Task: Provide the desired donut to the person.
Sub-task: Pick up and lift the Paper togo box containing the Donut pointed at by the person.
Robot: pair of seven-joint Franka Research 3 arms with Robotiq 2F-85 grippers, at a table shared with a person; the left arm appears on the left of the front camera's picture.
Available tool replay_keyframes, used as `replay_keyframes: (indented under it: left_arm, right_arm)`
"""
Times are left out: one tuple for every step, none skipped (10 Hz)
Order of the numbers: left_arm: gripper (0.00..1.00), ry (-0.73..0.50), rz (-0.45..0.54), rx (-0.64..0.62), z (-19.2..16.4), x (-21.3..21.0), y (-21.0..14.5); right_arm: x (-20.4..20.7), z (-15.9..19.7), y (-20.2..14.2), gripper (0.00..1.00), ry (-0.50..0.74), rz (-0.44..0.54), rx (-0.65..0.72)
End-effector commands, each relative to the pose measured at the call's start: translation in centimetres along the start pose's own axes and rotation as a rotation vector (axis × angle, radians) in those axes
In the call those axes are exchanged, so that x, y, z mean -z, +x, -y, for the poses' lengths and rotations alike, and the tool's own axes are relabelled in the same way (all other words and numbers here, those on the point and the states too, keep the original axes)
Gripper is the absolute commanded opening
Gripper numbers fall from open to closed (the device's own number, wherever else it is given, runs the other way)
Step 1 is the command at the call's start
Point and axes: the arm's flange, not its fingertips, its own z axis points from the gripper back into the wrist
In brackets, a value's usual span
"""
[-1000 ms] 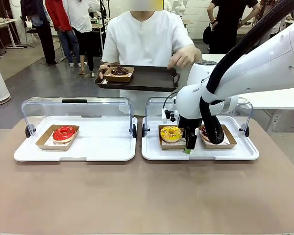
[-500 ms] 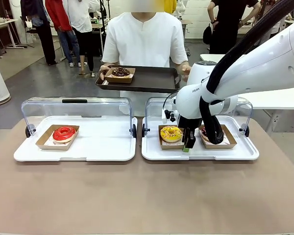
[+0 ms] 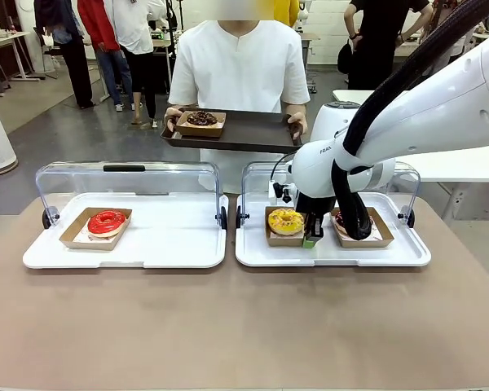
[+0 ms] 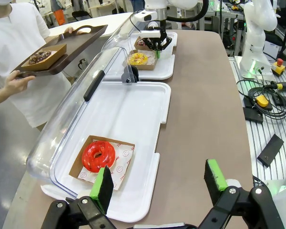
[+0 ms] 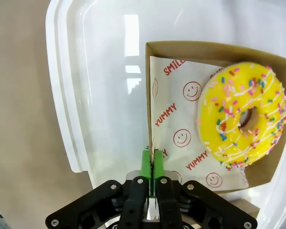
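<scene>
A yellow sprinkled donut (image 3: 285,220) (image 5: 243,114) lies in a cardboard tray (image 5: 181,47) on the right white tray (image 3: 334,254). My right gripper (image 3: 312,239) (image 5: 152,171) is shut on that cardboard tray's near wall, beside the donut. The person (image 3: 240,65) in a white T-shirt stands across the table and holds a dark serving tray (image 3: 244,130) with a chocolate donut (image 3: 200,119) in a box. My left gripper (image 4: 159,177) hangs open over the table edge near the red donut (image 4: 98,156) (image 3: 107,221).
Both white trays have clear lids (image 3: 126,175) tipped open at the back. Another boxed donut (image 3: 376,228) sits right of my right arm, partly hidden by it. Brown tabletop (image 3: 228,326) lies free in front. Cables and devices (image 4: 262,95) lie beside the table.
My right gripper has dropped and shut on the cardboard tray's edge. The person's free hand went back to the serving tray's handle.
</scene>
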Motion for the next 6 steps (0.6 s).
replay_keyframes:
  left_arm:
    - [1.00,0.007,0.000,-0.001,0.0,-0.1,0.0]
    - [1.00,0.007,0.000,-0.001,0.0,-0.1,0.0]
    - [1.00,0.007,0.000,-0.001,0.0,-0.1,0.0]
    - [1.00,0.007,0.000,-0.001,0.0,-0.1,0.0]
    - [1.00,0.007,0.000,-0.001,0.0,-0.1,0.0]
    - [1.00,0.007,0.000,-0.001,0.0,-0.1,0.0]
  right_arm:
    - [0.2,0.3,0.1,0.00,0.033,0.011,-0.011]
    - [-0.2,0.0,0.4,0.00,0.050,-0.006,-0.023]
    - [-0.8,-0.7,0.9,0.00,0.098,-0.055,-0.032]
    - [-2.1,-1.7,1.8,0.00,0.126,-0.073,-0.039]
    - [-3.9,-3.2,2.8,0.00,0.137,-0.071,-0.062]
    - [-6.0,-4.7,3.9,0.00,0.168,-0.097,-0.066]
